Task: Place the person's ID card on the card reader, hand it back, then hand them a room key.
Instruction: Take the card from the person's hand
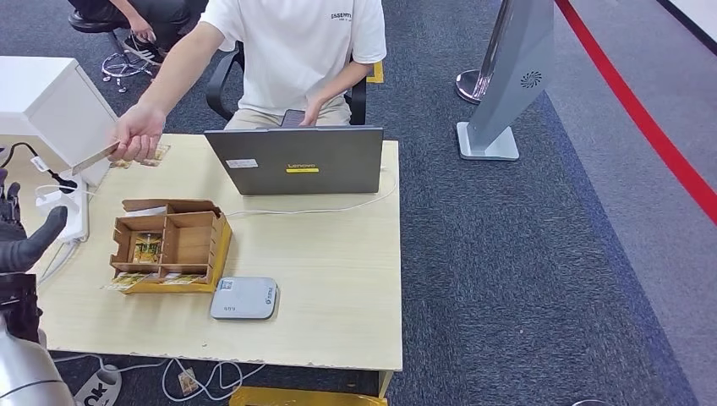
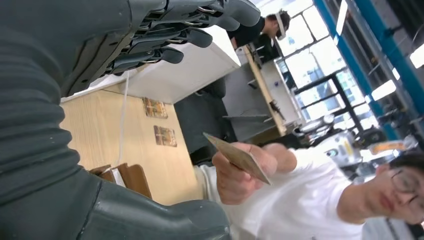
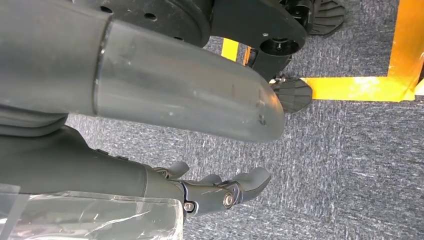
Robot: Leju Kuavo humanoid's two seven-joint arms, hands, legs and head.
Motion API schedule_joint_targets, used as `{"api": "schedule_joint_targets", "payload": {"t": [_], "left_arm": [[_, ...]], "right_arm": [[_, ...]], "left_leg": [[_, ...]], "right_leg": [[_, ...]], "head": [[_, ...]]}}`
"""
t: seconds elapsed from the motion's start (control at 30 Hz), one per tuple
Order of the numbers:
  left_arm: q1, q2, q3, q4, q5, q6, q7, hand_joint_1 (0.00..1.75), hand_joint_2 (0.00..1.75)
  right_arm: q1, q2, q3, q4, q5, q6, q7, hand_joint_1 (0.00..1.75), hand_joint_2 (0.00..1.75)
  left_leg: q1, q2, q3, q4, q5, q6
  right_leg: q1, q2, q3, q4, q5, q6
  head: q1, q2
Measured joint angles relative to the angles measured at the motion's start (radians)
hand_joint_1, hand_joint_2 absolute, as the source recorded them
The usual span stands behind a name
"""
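id card (image 1: 95, 158) flat, pale tan, pinched in person's hand (image 1: 135, 132), tilted

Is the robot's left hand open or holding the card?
Open. The left hand holds nothing, fingers apart; the ID card is in the person's hand.

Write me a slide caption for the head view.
Seated person's hand offers an ID card toward the robot's open left hand, across a table with card reader and laptop.

Office — laptop (image 1: 294, 159), carpet (image 1: 524, 254), desks.
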Motion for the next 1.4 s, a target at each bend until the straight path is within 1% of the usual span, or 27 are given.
{"api": "schedule_joint_targets", "payload": {"t": [0.33, 0.37, 0.47, 0.5, 0.7, 1.17, 1.3, 1.4], "left_arm": [[-0.072, 0.018, -0.226, 0.000, -0.266, 0.099, 0.127, 0.00, 1.75], [-0.079, 0.019, -0.246, 0.000, -0.291, 0.108, 0.138, 0.16, 1.75], [-0.094, 0.021, -0.301, 0.000, -0.356, 0.135, 0.166, 1.47, 1.75], [-0.099, 0.021, -0.320, 0.000, -0.382, 0.145, 0.178, 1.75, 1.75], [-0.142, 0.024, -0.459, 0.000, -0.570, 0.225, 0.257, 1.75, 1.75], [-0.230, 0.014, -0.751, 0.000, -0.984, 0.409, 0.410, 1.75, 1.75], [-0.253, 0.002, -0.822, 0.000, -1.103, 0.461, 0.449, 1.75, 1.75], [-0.259, -0.021, -0.853, -0.001, -1.193, 0.500, 0.461, 1.75, 1.75]], "right_arm": [[-0.002, 0.000, 0.000, 0.004, 0.023, -0.009, 0.014, 0.00, 0.00], [-0.003, 0.000, 0.000, 0.005, 0.026, -0.011, 0.016, 0.00, 0.00], [-0.004, 0.000, 0.000, 0.007, 0.033, -0.013, 0.019, 0.00, 0.00], [-0.005, 0.000, 0.000, 0.007, 0.037, -0.013, 0.020, 0.00, 0.00], [-0.009, 0.000, -0.001, 0.009, 0.060, -0.015, 0.033, 0.00, 0.00], [-0.011, 0.000, -0.010, 0.011, 0.117, -0.031, 0.058, 0.00, 0.00], [-0.013, 0.000, -0.013, 0.014, 0.142, -0.034, 0.070, 0.00, 0.00], [-0.012, 0.001, -0.015, 0.015, 0.167, -0.037, 0.082, 0.00, 0.00]], "left_leg": [[0.000, 0.000, 0.000, 0.000, 0.000, 0.000], [0.000, 0.000, 0.000, 0.000, 0.000, 0.000], [0.000, 0.001, 0.000, 0.000, 0.000, 0.000], [0.000, 0.001, 0.000, 0.000, 0.000, 0.000], [0.000, 0.001, 0.000, 0.000, 0.001, 0.000], [0.000, 0.001, 0.000, 0.001, 0.001, 0.000], [0.000, 0.001, 0.000, 0.001, 0.001, 0.000], [0.000, 0.001, 0.000, 0.001, 0.001, 0.000]], "right_leg": [[0.000, 0.001, 0.000, 0.000, 0.000, 0.000], [0.000, 0.001, 0.000, 0.000, 0.000, 0.000], [0.000, 0.001, -0.001, 0.000, 0.000, 0.000], [0.000, 0.002, -0.001, 0.000, 0.000, 0.000], [0.000, 0.002, -0.001, 0.001, 0.001, 0.001], [0.000, 0.003, -0.001, 0.001, 0.002, 0.001], [0.000, 0.003, 0.001, 0.001, 0.002, 0.001], [0.000, 0.002, 0.001, 0.001, 0.002, 0.001]], "head": [[0.000, 0.000], [0.000, 0.000], [0.000, 0.000], [0.000, 0.000], [0.000, 0.000], [0.000, 0.000], [0.000, 0.000], [0.000, 0.000]]}}
